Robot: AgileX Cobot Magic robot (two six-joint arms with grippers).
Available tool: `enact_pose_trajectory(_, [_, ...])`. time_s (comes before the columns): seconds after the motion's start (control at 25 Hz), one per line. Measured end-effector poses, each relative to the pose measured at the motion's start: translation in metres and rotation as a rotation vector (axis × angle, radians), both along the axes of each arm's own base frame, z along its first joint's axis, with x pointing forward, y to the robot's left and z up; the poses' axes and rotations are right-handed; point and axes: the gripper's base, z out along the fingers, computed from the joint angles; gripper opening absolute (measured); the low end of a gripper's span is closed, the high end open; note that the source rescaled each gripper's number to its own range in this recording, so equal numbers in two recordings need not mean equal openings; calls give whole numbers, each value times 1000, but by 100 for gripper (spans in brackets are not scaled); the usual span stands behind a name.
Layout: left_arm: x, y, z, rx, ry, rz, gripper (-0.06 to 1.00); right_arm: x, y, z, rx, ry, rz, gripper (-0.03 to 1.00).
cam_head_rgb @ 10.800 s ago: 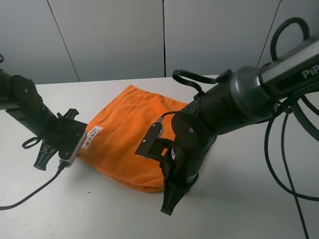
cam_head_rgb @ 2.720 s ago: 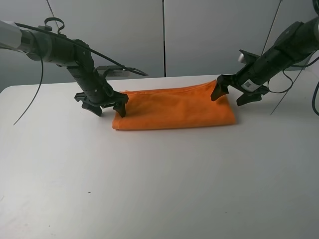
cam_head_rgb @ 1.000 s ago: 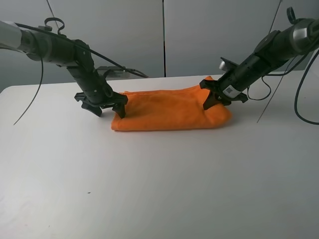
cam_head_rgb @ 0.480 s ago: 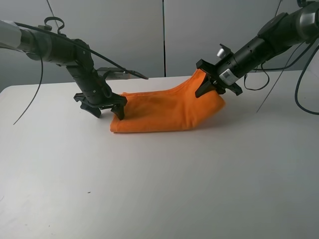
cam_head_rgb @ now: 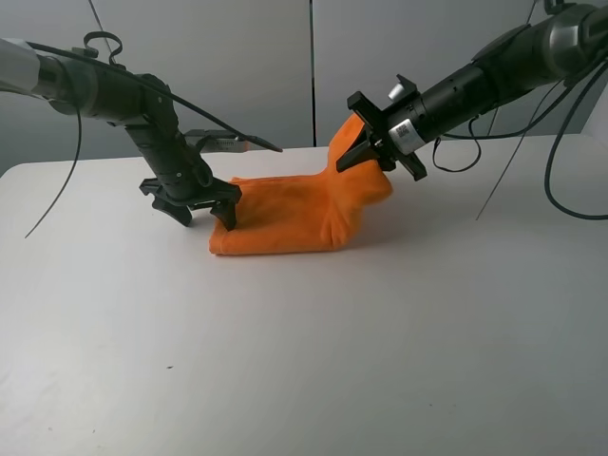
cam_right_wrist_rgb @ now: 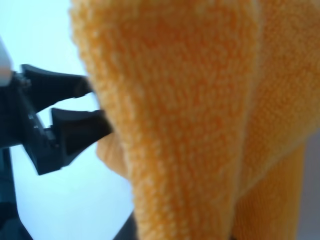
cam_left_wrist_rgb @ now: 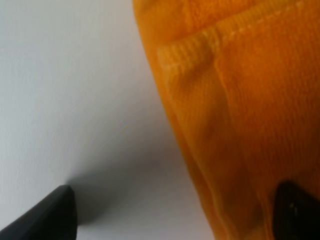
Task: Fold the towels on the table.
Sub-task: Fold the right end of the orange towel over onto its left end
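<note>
The orange towel [cam_head_rgb: 285,223] lies as a folded strip on the white table [cam_head_rgb: 285,361]. My right gripper [cam_head_rgb: 366,152] is shut on the towel's right end and holds it raised above the table, bent over toward the left. In the right wrist view the towel [cam_right_wrist_rgb: 200,100] fills most of the frame and hides my fingers. My left gripper [cam_head_rgb: 204,207] is open, low at the towel's left end. In the left wrist view one fingertip [cam_left_wrist_rgb: 55,215] is over bare table [cam_left_wrist_rgb: 60,75] and the other fingertip [cam_left_wrist_rgb: 295,210] is over the towel's [cam_left_wrist_rgb: 240,125] hemmed corner.
Black cables [cam_head_rgb: 532,142] hang behind the right arm, and one cable [cam_head_rgb: 57,180] trails from the left arm. A grey panelled wall [cam_head_rgb: 313,66] stands behind the table's far edge. A dark forked part [cam_right_wrist_rgb: 55,120] shows beyond the towel in the right wrist view.
My right gripper has lifted the towel's right end and carried it up and to the left, bending the strip. My left gripper has stayed at the left end.
</note>
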Motion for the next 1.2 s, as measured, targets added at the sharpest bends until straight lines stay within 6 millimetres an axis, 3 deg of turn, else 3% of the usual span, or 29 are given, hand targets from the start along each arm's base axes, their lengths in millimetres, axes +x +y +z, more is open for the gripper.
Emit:
enact_pose_trajectory(0.72, [0,0,0,0,0,-2,100,-21,82,4,75,-20,12,4])
enact_pose_trajectory(1.0, [0,0,0,3,1,-5,100,-18,91,-21,135,69,-55,4])
enact_pose_trajectory(1.2, [0,0,0,4,1,-6,100,-16,93,-23,180,91,-95,4])
